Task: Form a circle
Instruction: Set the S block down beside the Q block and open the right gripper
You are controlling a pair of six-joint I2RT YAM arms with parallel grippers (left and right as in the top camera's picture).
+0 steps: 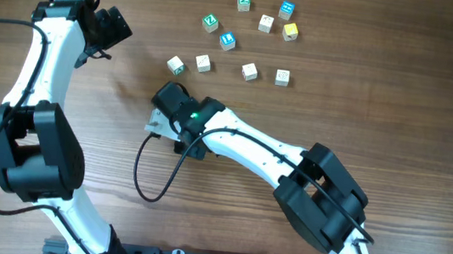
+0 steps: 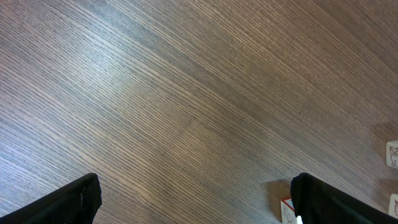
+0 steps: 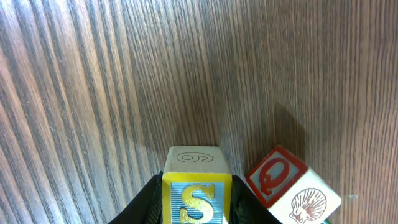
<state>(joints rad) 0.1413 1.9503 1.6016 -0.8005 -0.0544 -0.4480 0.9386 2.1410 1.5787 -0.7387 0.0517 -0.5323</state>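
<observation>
The circle (image 1: 282, 78) is no ring yet, only loose cubes in the far half of the surface (image 1: 398, 121), about midway across. Four cream cubes (image 1: 250, 71) lie in a rough row parallel to the far edge, each apart from the next; the leftmost shows some green. Closer to the far edge sit one more cream cube and the yellow cube (image 1: 290, 32), near each other but not touching. Two green cubes (image 1: 243, 2) and two blue cubes (image 1: 287, 11) stand among them: one of each close to the far edge, one of each left of the yellow cube, between the row and that edge.

On the near side of the row, about the middle of the surface, the right end effector (image 3: 196, 210) is clamped on the S cube (image 3: 195, 186). That cube shows a yellow S on a pale blue face with a yellow border, and a cream face with an outlined 6 or 9. Whether it rests on the wood or hangs just above it cannot be told. The Q cube (image 3: 283, 183), cream with a red Q and a shell drawing, lies just beside it, turned at an angle.

The left end effector (image 2: 199, 205) hangs over bare wood toward the far left corner, fingers (image 2: 68, 202) wide apart and gripping nothing, left of the cubes.
</observation>
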